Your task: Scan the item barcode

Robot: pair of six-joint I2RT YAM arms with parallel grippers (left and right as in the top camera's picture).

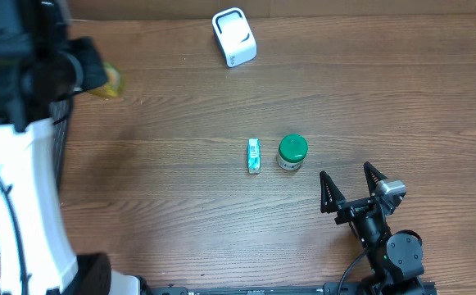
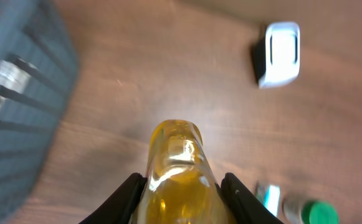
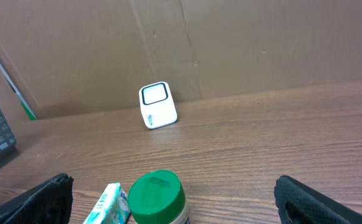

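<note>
My left tool (image 2: pixel 182 194) pinches a yellow, see-through bottle (image 2: pixel 179 168) by its sides, jaws closed partway around it. It is beside the dark wire basket (image 2: pixel 12 93) at the left edge of the wooden surface (image 1: pixel 180 221). The white barcode scanner (image 1: pixel 233 37) stands well apart from the bottle, at the far edge near a cardboard wall (image 3: pixel 230 43), its window turned toward the middle of the surface. My right tool (image 1: pixel 352 192) waits at the near edge, spread wide and empty. A green-lidded jar (image 1: pixel 292 152) and a small teal box (image 1: pixel 254 155) sit side by side just beyond its fingertips.

As I judge it, the job in hand is to carry the bottle across and show its code to the scanner, and several things could spoil that. No barcode shows on the bottle in any view, so I may present a blank face and get no read. The bottle looks round and glossy, so a quick swing could make it twist or slide in my pinch, turning the label away or dropping it. If I come in too low or too close, the free end could strike the scanner and tip it. A careless low sweep through the middle could also clip the jar or the box.
</note>
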